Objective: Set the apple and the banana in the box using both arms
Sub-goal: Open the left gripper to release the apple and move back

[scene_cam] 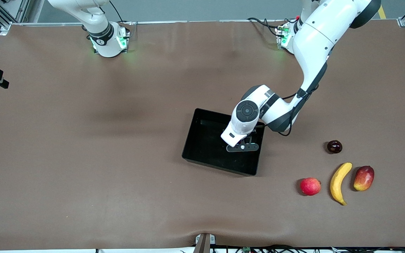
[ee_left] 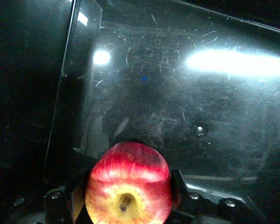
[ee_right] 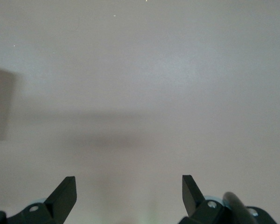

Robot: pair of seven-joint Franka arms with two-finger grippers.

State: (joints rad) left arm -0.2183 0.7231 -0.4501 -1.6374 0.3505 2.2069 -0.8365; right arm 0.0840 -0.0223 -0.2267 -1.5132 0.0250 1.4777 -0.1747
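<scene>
— Since the apple (ee_left: 128,184) is the thing to find, where is it?
— Between the fingers of the left gripper (scene_cam: 242,147), which clasp it on both sides; it shows its yellowish stem dimple to the left wrist camera, with the scratched black floor of the box (scene_cam: 202,117) under it; the front view hides the fruit under the wrist.
— And the box itself?
— On the brown table (scene_cam: 83,140), near the middle, turned a little askew; the left arm (scene_cam: 311,45) reaches down into it from its base.
— The banana (scene_cam: 339,182)?
— Lying on the table toward the left arm's end, well apart from the box and nearer to the front camera; a pink-red round fruit (scene_cam: 310,186) sits just beside it toward the box, a mango (scene_cam: 364,178) just beside it toward the table's end, and a dark round fruit (scene_cam: 334,146) lies farther from the camera than all three.
— What about the right gripper (ee_right: 129,193)?
— Its fingers stand wide apart, gripping nothing, over bare table; the right arm (scene_cam: 97,24) waits by its base.
</scene>
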